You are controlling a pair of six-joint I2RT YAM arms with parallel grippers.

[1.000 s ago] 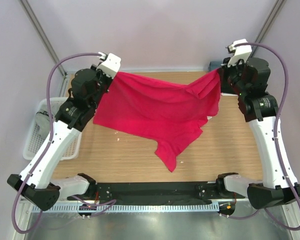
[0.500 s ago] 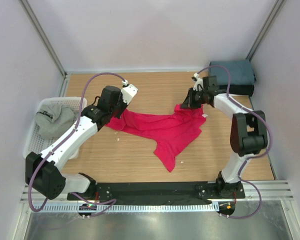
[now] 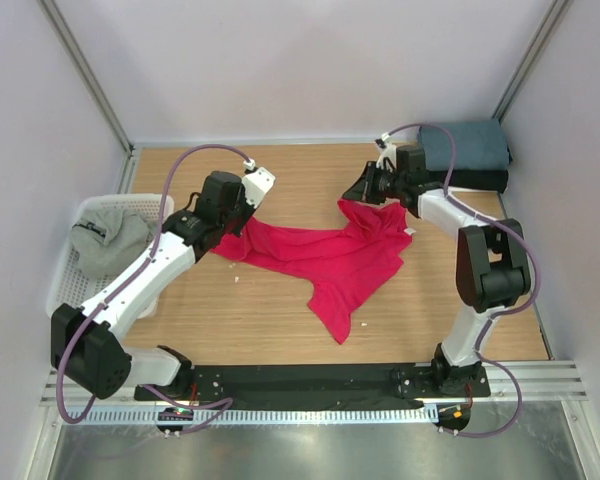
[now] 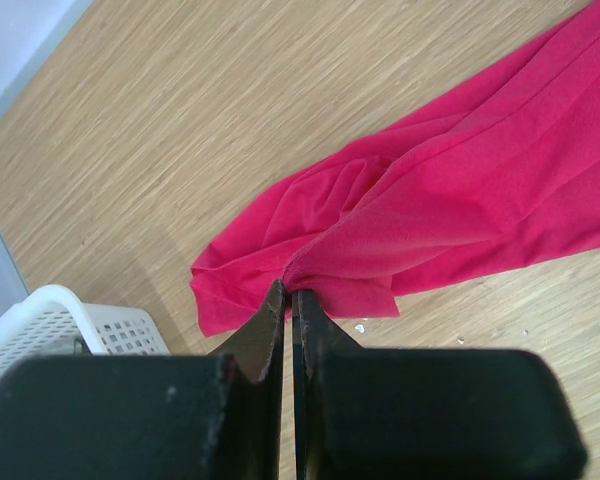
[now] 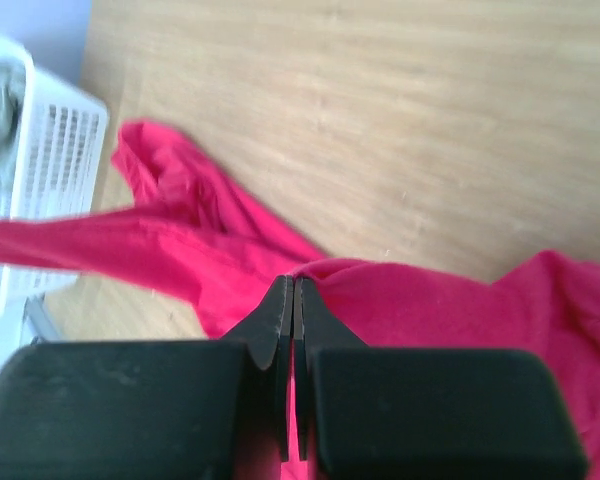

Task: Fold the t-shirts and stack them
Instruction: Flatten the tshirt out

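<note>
T-shirt [image 3: 325, 255], plain crimson, in both closed jaws, on wooden table [image 3: 270, 320].

Pale lilac walls [image 3: 280, 60] enclose a light wood-grain table [image 3: 230, 320] under even light

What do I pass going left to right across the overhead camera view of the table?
White basket with the grey t-shirt in it → red t-shirt lying mid-table → folded slate-blue t-shirt in the far right corner.
</note>
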